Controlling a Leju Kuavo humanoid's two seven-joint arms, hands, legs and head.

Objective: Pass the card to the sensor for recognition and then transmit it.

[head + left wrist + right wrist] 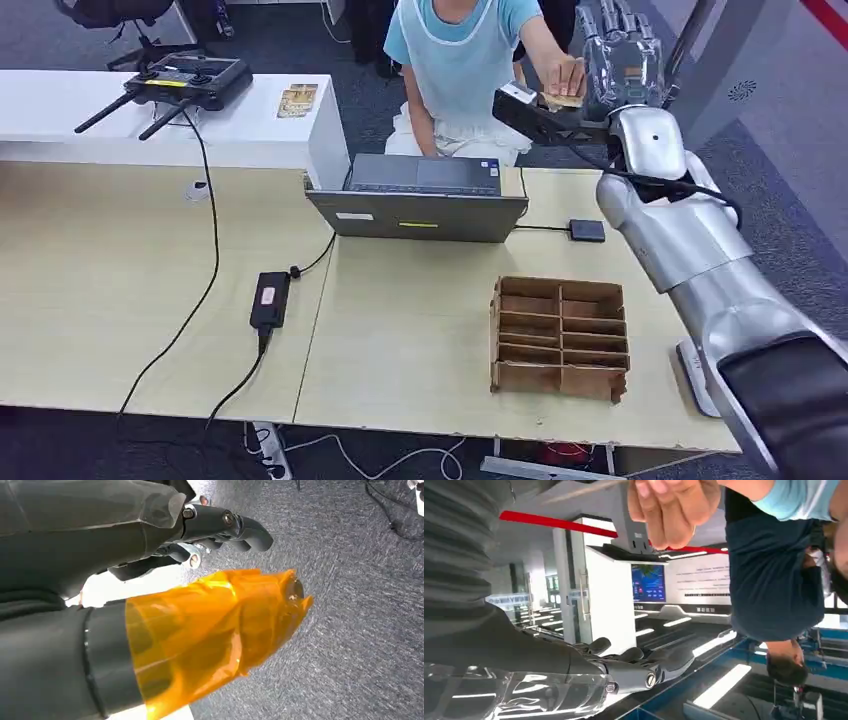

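Tan card [562, 99] pinched edge-on in a person's hand [566, 76].

**Surfaces and finishes around the tabletop**

The pale wood-grain laminate tabletop [420, 330] looks smooth and matt. The brown corrugated cardboard divider tray [560, 338] is dull, with rough cut edges. The grey laptop [418, 212] has a satin metallic lid. The robot's silver right arm [690, 250] is glossy, polished metal or plastic, and the right hand [618, 52] looks translucent and shiny. In the left wrist view, a glossy amber film [210, 630] wraps the left hand [200, 580] above coarse grey carpet [360, 605].
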